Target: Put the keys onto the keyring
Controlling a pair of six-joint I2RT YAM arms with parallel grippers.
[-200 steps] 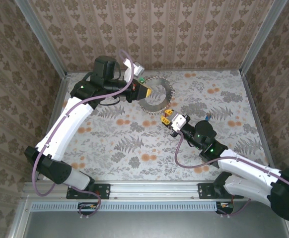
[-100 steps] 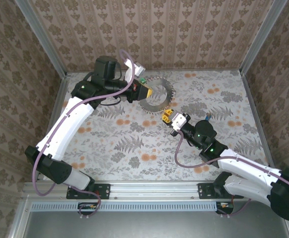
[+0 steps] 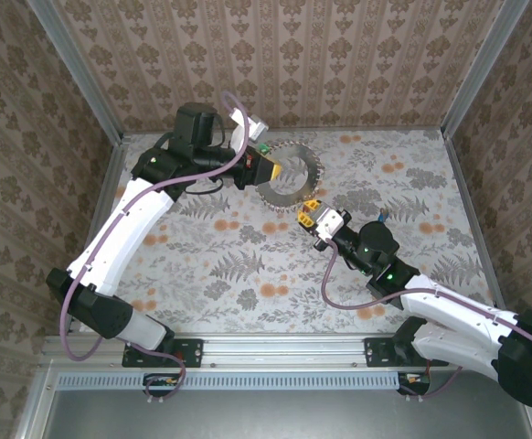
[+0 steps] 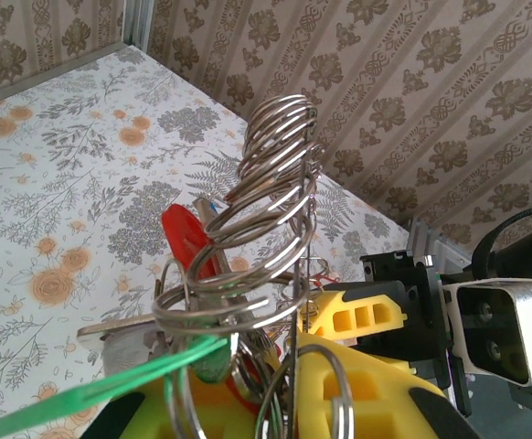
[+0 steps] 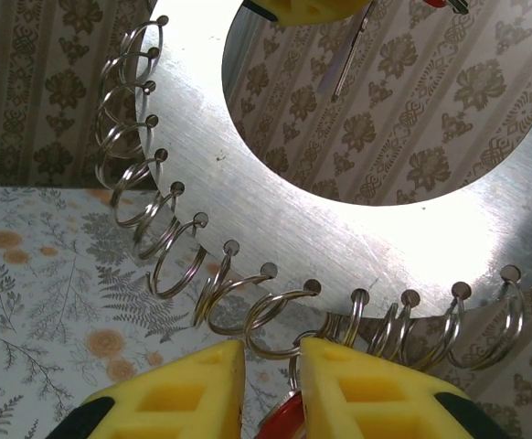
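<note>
As loops (image 5: 143, 183) fringe it, flat metal keyring (image 5: 275, 219)

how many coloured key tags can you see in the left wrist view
2: a red tag behind the keyring loops near the middle, and a green tag sticking out at lower left. More may be hidden among the loops.
</note>
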